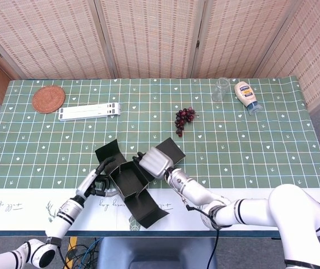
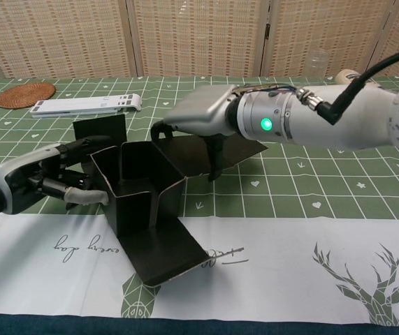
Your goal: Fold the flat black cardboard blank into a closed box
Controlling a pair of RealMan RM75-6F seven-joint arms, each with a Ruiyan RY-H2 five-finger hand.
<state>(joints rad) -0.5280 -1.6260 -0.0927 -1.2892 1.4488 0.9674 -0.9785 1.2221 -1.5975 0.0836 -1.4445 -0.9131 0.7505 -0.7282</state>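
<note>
Near the front edge of the table [image 1: 316, 168], left of its middle, I see the black cardboard blank [image 1: 133, 185] partly folded. Its centre has walls standing upright to form an open-topped box, matte black with creased edges. One long flap lies flat toward me, its tip over the white printed strip along the table's front edge. Another flap lies flat toward the far left, and a third stretches toward the far right.

My left hand [image 2: 45, 183] is at the box's left wall, fingers curled against the cardboard; I cannot tell whether it is actually gripping it. My right hand [image 2: 198, 118] hovers palm down over the box's right side and the right flap, fingers [image 2: 213, 155] bent downward with the tips touching or nearly touching the cardboard; whether it holds anything I cannot tell.

Farther back, near the middle of the table, lies a bunch of dark grapes [image 1: 184, 119]. Toward the far left corner sit a white folded stand [image 1: 89, 112] and a round woven coaster [image 1: 49, 98]. Toward the far right corner stand a clear glass [image 1: 221, 89] and a squeeze bottle [image 1: 246, 96] lying on its side.
</note>
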